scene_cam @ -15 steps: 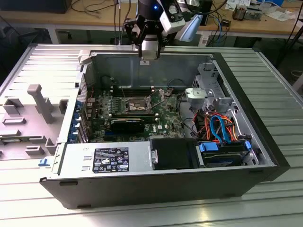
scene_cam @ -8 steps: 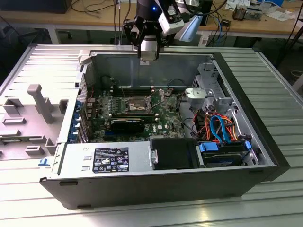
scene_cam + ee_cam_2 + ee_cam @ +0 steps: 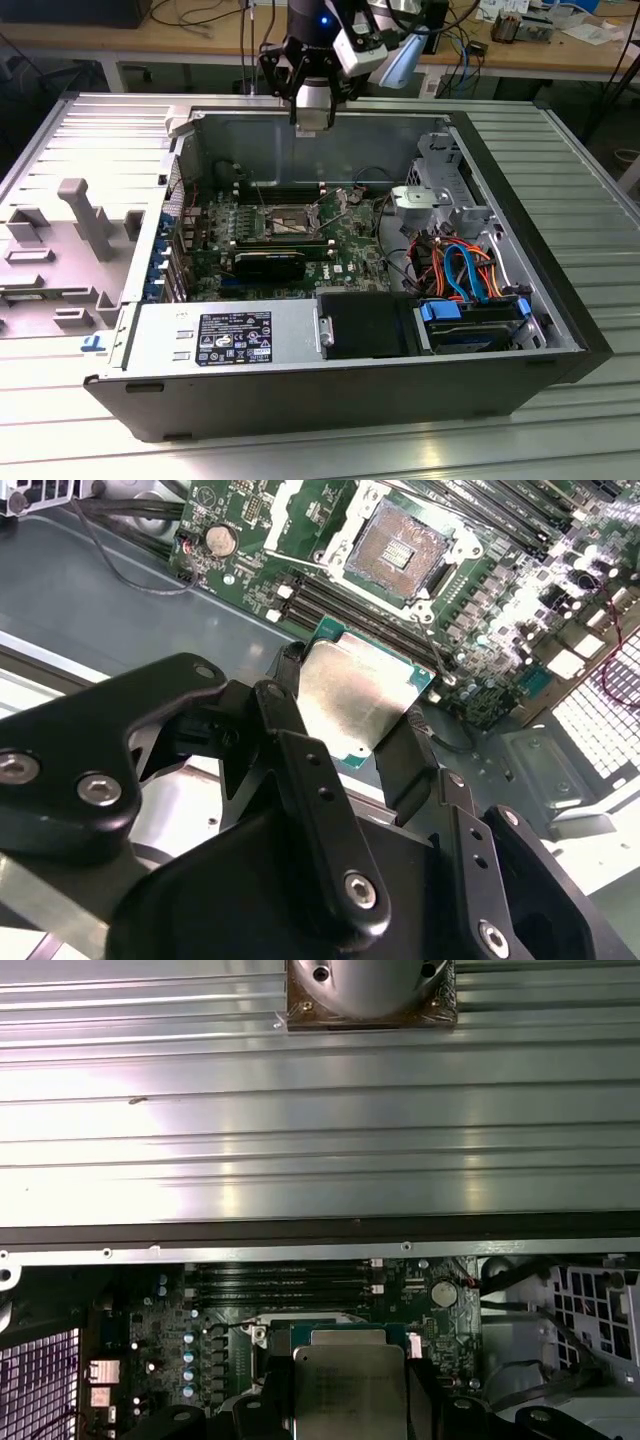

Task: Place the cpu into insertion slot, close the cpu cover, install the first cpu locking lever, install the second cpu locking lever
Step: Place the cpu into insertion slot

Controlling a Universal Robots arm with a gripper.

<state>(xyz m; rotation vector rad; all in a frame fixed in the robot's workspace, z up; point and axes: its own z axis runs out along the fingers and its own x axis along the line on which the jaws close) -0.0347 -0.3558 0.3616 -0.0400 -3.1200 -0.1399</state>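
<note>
My gripper (image 3: 312,122) hangs over the back edge of the open computer case, shut on the cpu (image 3: 350,695). The cpu is a flat silvery square on a green base, pinched by its edges between two black fingers (image 3: 408,755). It also shows in the first wrist view as the cpu (image 3: 348,1385), hovering above the board. The insertion slot (image 3: 400,545) lies open below and ahead, a dark square with gold contacts and a silvery rim; it is also seen as the slot (image 3: 285,222) in the exterior view. The cpu cover (image 3: 290,498) seems swung up beside it. A thin lever (image 3: 435,650) sticks out near the slot.
The green motherboard (image 3: 340,250) lies in the case beside a black graphics card (image 3: 270,265), memory slots (image 3: 350,605), a power supply (image 3: 230,335) and a drive bay with orange and blue cables (image 3: 465,270). The metal case wall (image 3: 320,1110) is close to the wrist.
</note>
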